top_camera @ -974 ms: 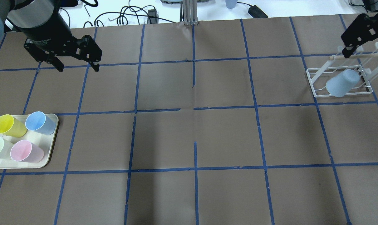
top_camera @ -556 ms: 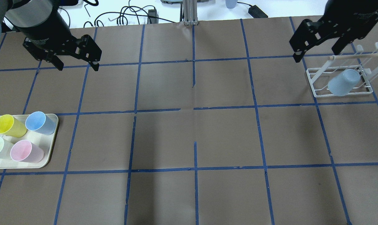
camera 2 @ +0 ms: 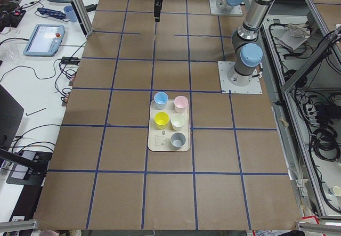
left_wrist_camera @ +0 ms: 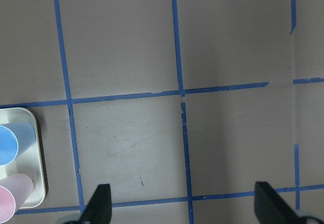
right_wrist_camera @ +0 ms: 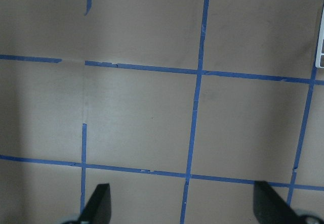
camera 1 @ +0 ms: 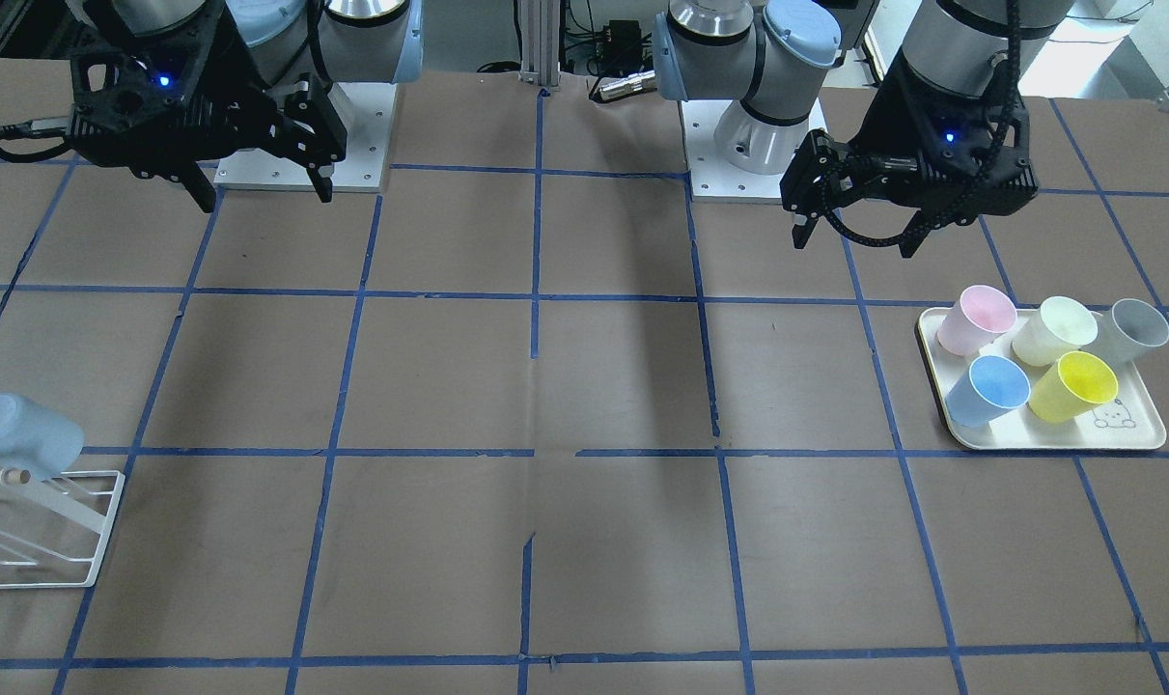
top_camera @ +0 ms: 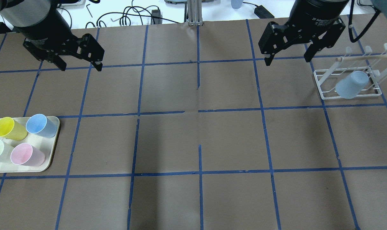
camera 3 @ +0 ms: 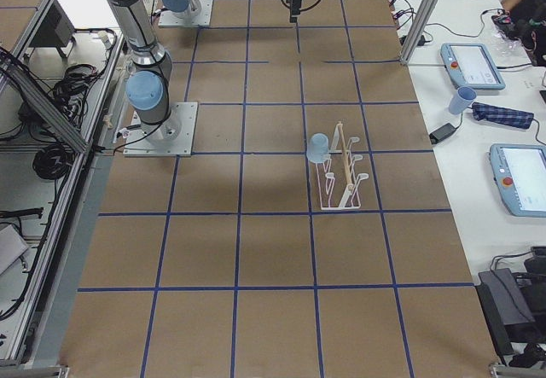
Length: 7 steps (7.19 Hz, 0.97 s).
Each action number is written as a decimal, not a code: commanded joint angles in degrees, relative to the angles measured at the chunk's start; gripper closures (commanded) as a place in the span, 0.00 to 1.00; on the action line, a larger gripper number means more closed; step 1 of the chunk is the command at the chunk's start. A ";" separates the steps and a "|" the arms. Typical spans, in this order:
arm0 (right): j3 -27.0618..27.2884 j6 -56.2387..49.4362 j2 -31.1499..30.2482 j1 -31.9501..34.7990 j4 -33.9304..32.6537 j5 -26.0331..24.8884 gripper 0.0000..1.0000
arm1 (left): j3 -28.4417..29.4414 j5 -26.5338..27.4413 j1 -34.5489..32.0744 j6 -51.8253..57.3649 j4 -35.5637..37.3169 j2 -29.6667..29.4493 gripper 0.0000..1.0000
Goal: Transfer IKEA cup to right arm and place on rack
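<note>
Right pincer (top_camera: 287, 60) agape and empty, near rack (top_camera: 318, 83) with IKEA cup (top_camera: 351, 84)

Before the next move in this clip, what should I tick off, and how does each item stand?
1. IKEA cup on the rack: ok, it rests tilted on the frame.
2. Cup firmly seated on a prong: cannot tell.
3. Right end effector empty: ok, open with nothing between the fingers.
4. Right end effector apart from the rack: ok, it hangs beside the rack, toward the table's middle, not touching it.
5. Left end effector empty: ok, open over bare table.
6. Spare cups upright on the tray: ok, all five.
</note>
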 commanded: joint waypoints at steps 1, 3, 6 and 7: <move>-0.42 4.23 0.48 0.09 -2.60 -0.63 0.00 | 0.03 0.22 0.00 -0.47 0.00 0.05 0.00; 0.45 7.08 0.31 0.09 -6.40 -2.46 0.00 | 0.12 0.22 0.00 0.14 0.09 -0.04 0.00; 0.45 6.64 0.39 0.09 -6.14 -3.01 0.00 | 0.12 0.22 0.00 0.23 0.09 0.05 0.00; 0.54 6.46 0.48 0.09 -6.14 -2.92 0.00 | 0.12 0.22 0.00 0.23 0.00 0.05 0.00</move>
